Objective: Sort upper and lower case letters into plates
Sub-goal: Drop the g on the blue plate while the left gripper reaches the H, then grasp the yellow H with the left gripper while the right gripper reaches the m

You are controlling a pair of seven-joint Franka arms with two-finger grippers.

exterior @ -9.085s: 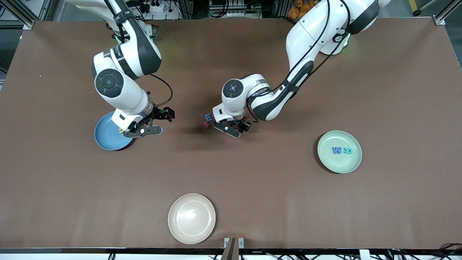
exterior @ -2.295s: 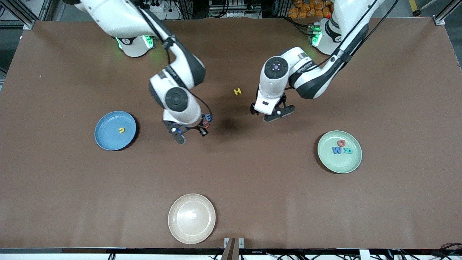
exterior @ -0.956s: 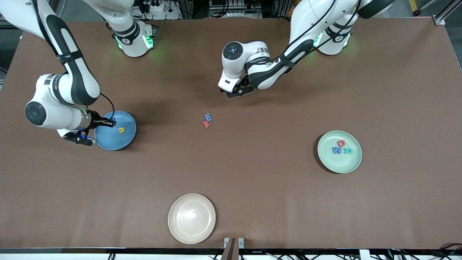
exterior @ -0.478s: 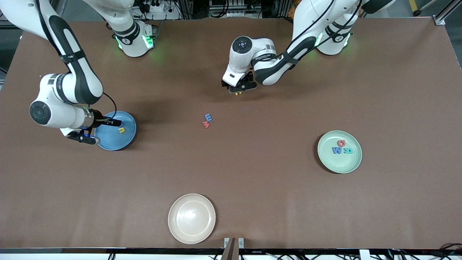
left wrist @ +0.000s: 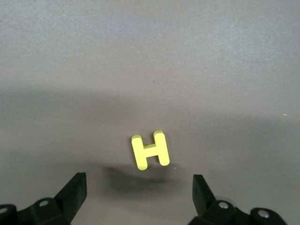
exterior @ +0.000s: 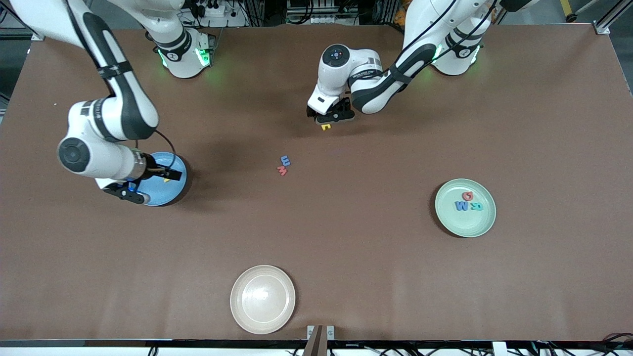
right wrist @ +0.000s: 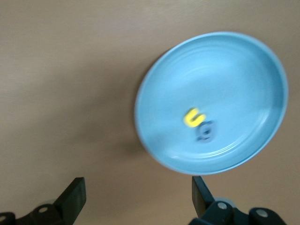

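Covering the table: brown mat.

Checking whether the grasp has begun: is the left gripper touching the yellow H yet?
Apart. The left wrist view shows the yellow H lying on the table with bare mat between it and both fingers of the open left gripper.

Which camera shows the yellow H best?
The left wrist view: the yellow H lies whole on the table. In the front view it is tiny and partly hidden under the left pincer. The right wrist view misses it.
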